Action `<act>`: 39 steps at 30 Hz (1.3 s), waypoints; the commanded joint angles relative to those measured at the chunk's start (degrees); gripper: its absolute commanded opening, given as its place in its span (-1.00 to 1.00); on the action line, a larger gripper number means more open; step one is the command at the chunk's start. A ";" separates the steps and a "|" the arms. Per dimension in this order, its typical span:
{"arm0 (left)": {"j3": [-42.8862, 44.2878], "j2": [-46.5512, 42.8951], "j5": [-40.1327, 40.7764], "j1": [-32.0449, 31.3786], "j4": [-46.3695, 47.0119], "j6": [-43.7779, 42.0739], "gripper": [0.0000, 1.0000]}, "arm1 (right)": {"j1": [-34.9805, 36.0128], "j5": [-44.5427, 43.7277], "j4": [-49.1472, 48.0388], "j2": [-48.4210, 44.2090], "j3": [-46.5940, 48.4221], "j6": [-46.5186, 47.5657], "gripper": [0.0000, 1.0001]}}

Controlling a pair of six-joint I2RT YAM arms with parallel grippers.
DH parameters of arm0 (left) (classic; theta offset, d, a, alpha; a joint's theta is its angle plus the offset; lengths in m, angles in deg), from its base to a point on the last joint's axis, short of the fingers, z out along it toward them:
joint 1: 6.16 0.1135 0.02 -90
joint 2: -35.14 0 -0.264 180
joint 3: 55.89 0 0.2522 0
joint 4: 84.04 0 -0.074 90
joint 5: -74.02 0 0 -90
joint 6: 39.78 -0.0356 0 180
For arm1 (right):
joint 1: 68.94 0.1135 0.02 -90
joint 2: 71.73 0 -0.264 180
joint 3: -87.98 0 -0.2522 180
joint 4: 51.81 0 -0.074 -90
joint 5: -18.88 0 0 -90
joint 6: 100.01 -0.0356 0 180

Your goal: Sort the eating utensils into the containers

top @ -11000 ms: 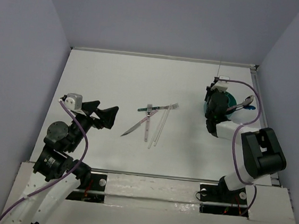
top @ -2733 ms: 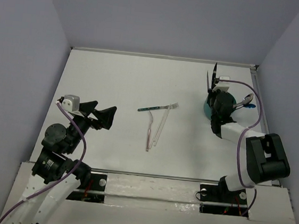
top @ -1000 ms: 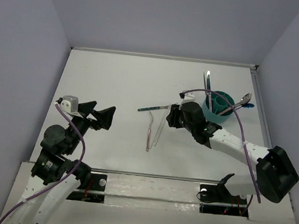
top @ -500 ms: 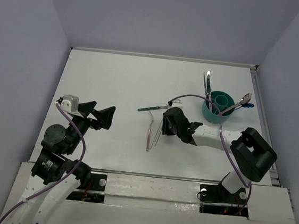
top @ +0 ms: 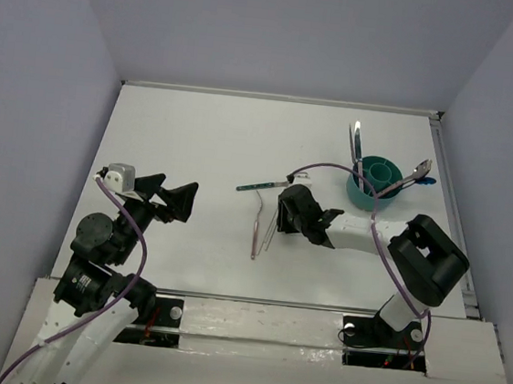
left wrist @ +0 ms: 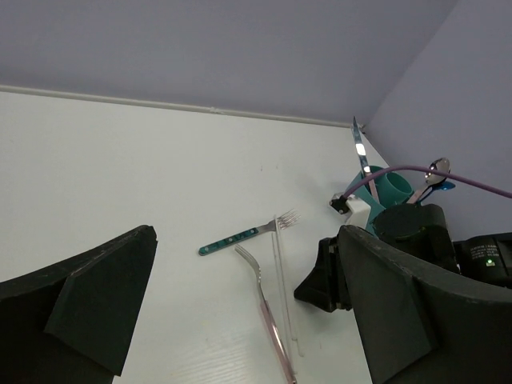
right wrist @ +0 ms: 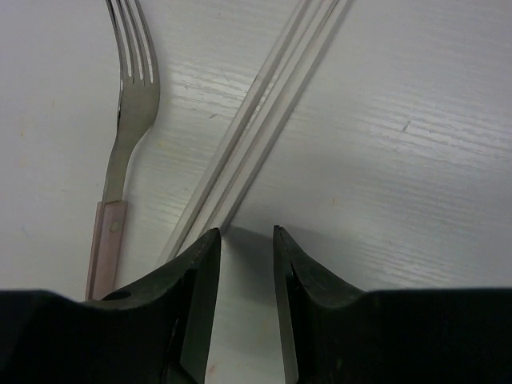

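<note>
Chopsticks (right wrist: 261, 104) lie just beside R gripper (right wrist: 245, 232), ajar.

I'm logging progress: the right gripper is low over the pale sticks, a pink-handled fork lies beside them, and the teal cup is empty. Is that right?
Not quite. The teal cup is not empty: the top external view shows utensils standing in it. The rest holds: the right gripper is low over the pale sticks, with the pink-handled fork beside them.
</note>
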 commanded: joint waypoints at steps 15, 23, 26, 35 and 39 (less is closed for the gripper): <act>1.56 0.12 -0.40 -0.41 2.41 -0.51 0.98 | 0.94 0.61 -2.80 -1.82 1.58 -0.94 -0.24; 1.56 0.12 -0.49 -0.41 2.33 -0.42 0.98 | 0.94 0.43 -3.42 -0.06 1.84 -1.11 -0.24; 1.56 0.12 -0.40 -0.41 2.33 -0.42 0.98 | 0.94 0.26 -3.68 1.17 1.67 -1.29 -0.24; 1.56 -0.23 -0.23 -0.41 2.06 -0.42 0.98 | 0.94 -1.67 -2.28 3.46 1.85 -1.90 -0.24; 1.56 -0.41 -0.14 -0.41 2.06 -0.42 0.98 | 0.94 -4.40 0.27 2.06 1.58 -2.26 -0.28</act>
